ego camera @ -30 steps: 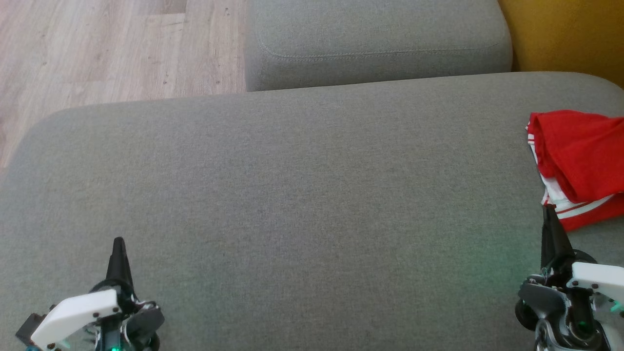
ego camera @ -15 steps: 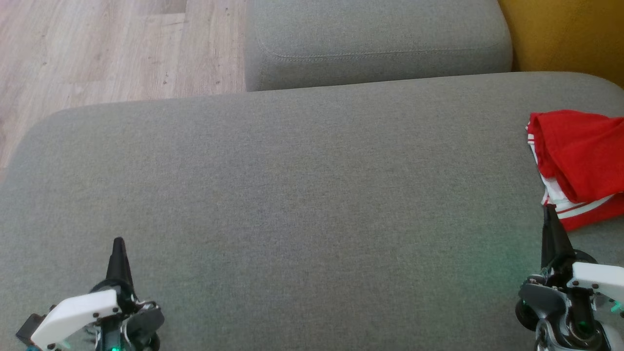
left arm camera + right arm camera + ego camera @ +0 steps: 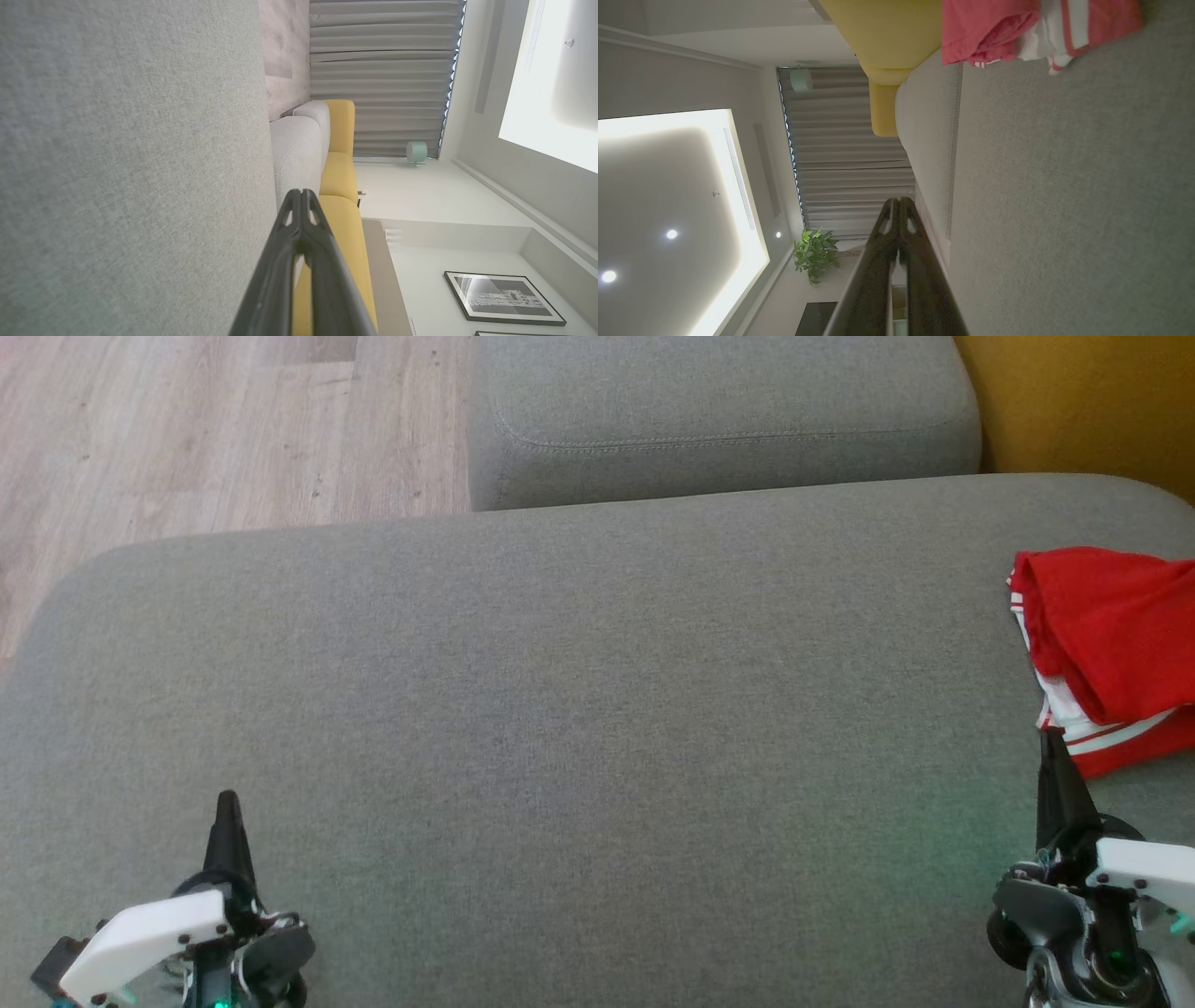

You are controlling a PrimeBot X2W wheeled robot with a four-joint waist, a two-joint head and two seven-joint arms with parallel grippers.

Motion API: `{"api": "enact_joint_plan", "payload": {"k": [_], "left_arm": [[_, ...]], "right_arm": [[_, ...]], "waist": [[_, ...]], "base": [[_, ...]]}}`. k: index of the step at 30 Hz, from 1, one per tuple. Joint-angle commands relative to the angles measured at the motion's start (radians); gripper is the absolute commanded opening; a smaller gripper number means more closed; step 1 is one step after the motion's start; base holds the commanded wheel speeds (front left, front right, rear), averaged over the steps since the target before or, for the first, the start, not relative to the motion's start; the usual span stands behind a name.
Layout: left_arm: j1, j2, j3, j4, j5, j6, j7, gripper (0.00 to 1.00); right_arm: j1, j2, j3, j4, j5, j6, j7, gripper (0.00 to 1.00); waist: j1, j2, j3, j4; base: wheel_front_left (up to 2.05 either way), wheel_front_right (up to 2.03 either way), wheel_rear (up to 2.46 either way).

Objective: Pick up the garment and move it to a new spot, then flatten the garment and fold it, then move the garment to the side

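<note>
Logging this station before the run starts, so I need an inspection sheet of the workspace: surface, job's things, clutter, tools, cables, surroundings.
Surface: grey cushion, smooth.
Job's things: red garment with white stripes, folded at the cushion's right side.
Clutter: nothing seen.
Tools: left tool shut, holding nothing; right tool shut, holding nothing.
Cables: nothing seen.
Surroundings: wooden floor, second grey cushion, yellow sofa, curtains, potted plant.
</note>
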Motion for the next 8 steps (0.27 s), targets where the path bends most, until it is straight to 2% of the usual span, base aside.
{"api": "enact_joint_plan", "payload": {"k": [1, 8], "left_arm": [[-0.049, 0.007, 0.036, -0.028, 0.01, -0.007, 0.007, 0.0], [-0.049, 0.006, 0.037, -0.028, 0.011, -0.007, 0.008, 0.0]], "right_arm": [[-0.047, -0.009, 0.019, -0.037, 0.002, -0.001, 0.004, 0.0], [-0.047, -0.008, 0.019, -0.037, 0.001, -0.001, 0.004, 0.0]], "waist": [[0.0, 0.0, 0.0, 0.0], [0.0, 0.0, 0.0, 0.0]], "base": [[0.0, 0.0, 0.0], [0.0, 0.0, 0.0]]}}
